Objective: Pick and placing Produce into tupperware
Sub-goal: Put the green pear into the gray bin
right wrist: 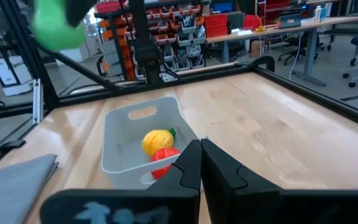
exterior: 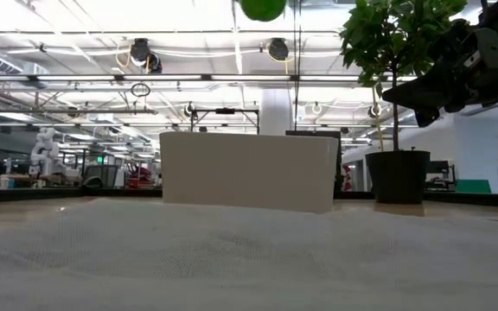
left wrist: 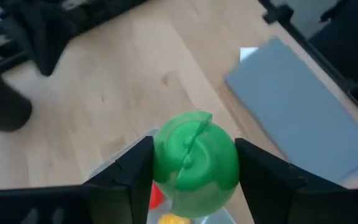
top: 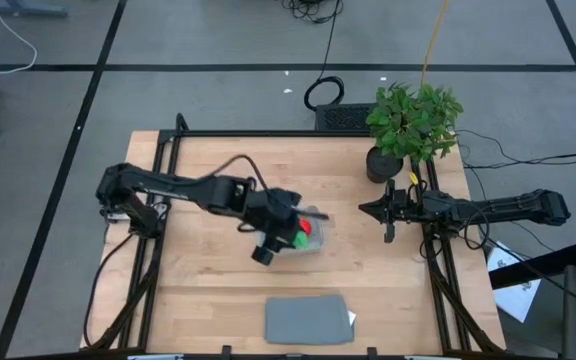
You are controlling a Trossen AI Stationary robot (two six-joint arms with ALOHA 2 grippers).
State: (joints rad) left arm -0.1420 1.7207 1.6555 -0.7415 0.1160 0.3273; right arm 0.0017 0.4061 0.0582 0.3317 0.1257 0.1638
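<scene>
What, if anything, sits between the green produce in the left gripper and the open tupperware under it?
Nothing visible. The left gripper holds the green produce between its fingers directly above the tupperware, whose top is open. Inside lie only the yellow piece and the red piece, with room beside them.

The left pincer (top: 286,237) is hanging at the centre of the high view, arm reaching in from the left. The right pincer (top: 368,210) is waiting right of centre, fingers pressed together.
</scene>
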